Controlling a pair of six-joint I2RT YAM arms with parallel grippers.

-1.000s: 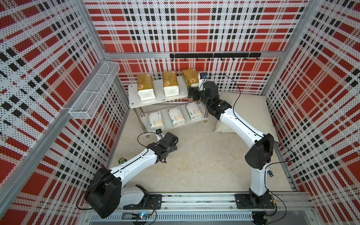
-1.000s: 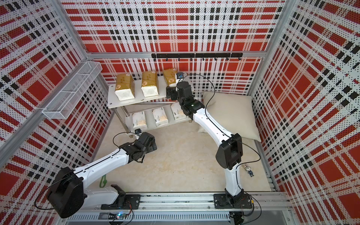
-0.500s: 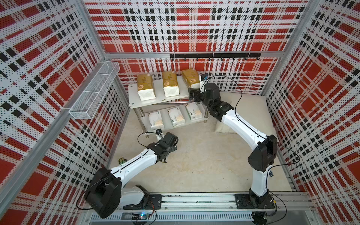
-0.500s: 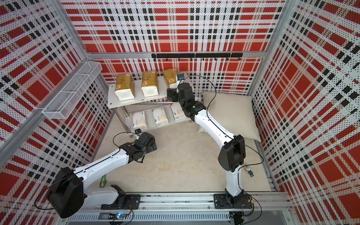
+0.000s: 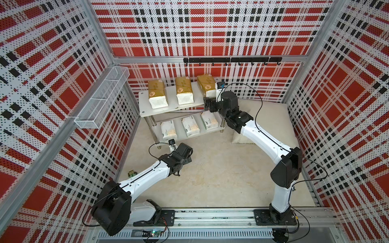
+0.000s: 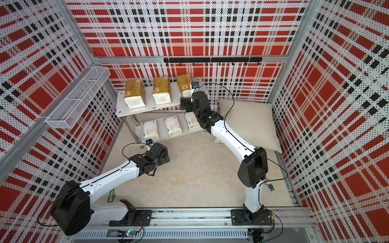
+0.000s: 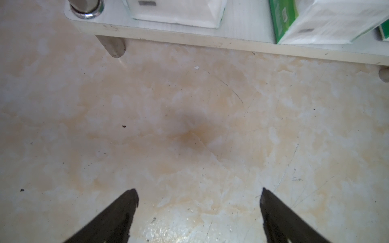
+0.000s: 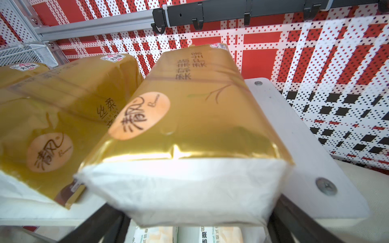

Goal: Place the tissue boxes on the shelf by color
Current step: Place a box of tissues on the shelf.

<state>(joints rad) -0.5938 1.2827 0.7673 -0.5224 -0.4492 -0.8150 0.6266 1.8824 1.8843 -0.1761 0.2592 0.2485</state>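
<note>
**Shelf Loaded: Occlusions and Counts**

The near end of the third gold pack was hidden in both top views by the right gripper. In the right wrist view that pack overhung the top board's edge between the jaws, which were spread wide beside its white end; contact could not be confirmed. The rear parts of the fingers were cut off by the frame edge. The left gripper was seen spread apart over bare floor, nothing being held. The white packs were partly hidden under the top board.

Six packs were counted on the shelf: three gold on top, including the first and second, and three white on the lower board. One pillow was seen beside the shelf.
</note>
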